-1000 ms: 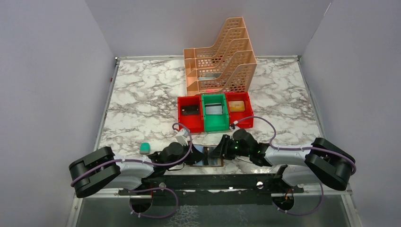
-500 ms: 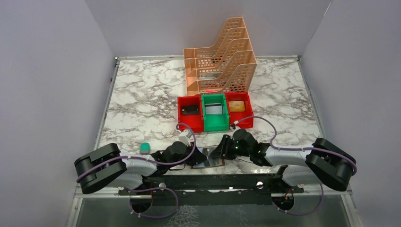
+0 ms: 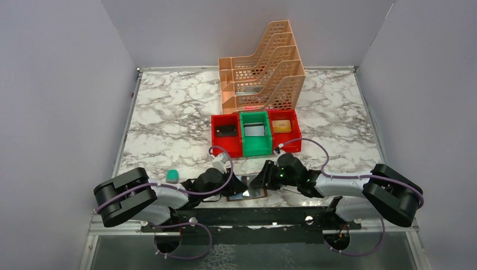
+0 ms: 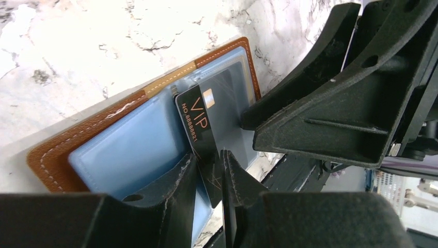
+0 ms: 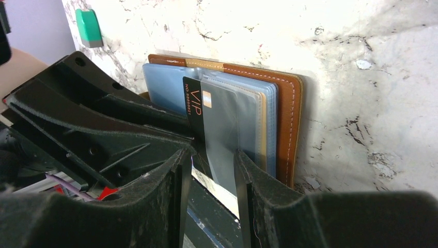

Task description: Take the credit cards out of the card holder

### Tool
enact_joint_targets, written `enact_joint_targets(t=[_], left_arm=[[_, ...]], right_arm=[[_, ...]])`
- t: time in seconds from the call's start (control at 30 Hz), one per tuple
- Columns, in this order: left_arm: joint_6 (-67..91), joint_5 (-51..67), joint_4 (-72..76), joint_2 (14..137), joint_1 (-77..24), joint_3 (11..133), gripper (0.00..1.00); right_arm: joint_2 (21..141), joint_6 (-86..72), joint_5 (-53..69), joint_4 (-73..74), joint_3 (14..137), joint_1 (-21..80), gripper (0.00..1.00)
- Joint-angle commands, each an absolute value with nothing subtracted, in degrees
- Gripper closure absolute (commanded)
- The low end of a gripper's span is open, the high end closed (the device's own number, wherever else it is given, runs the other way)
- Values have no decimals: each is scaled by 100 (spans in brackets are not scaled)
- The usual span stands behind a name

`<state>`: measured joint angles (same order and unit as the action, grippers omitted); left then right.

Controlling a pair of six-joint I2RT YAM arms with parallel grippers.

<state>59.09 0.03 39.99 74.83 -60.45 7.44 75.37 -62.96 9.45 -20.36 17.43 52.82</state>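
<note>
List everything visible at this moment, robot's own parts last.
table: one, white-grey marble, under everything
file organiser: one, peach, back centre
red bins: two, red, mid-table, flanking the green one
green bin: one, green, between them
dark item: one, in the left red bin
grey-blue item: one, in the green bin
tan item: one, in the right red bin
small block: one, teal, beside the left arm
card holder: one, brown with blue-grey sleeves, open at the near edge
black card: one, VIP lettering, sticking from a sleeve
left gripper: one, black, fingers either side of the black card
right gripper: one, black, jaws apart over the sleeves
</note>
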Motion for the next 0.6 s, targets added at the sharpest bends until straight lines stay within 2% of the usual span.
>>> enact_joint_targets(t=[0.0,0.23,0.4,0.57], left_arm=[[6617,266,5301,7681,-6144,688,76],[6896,407,6021,8087,-6144,635,86],[6862,333,6196,8091,-6144,538,100],[6758,87,6081,7878,-6144,365,100]], right_arm=[[7874,-6161,782,-1465,1485,5325,58],[7884,-6161,783,-1484,1478,5326,58],[7859,-6161,744,-1461,1468,5325,58],[7726,-6143,524,-1245,1502,5326,57]])
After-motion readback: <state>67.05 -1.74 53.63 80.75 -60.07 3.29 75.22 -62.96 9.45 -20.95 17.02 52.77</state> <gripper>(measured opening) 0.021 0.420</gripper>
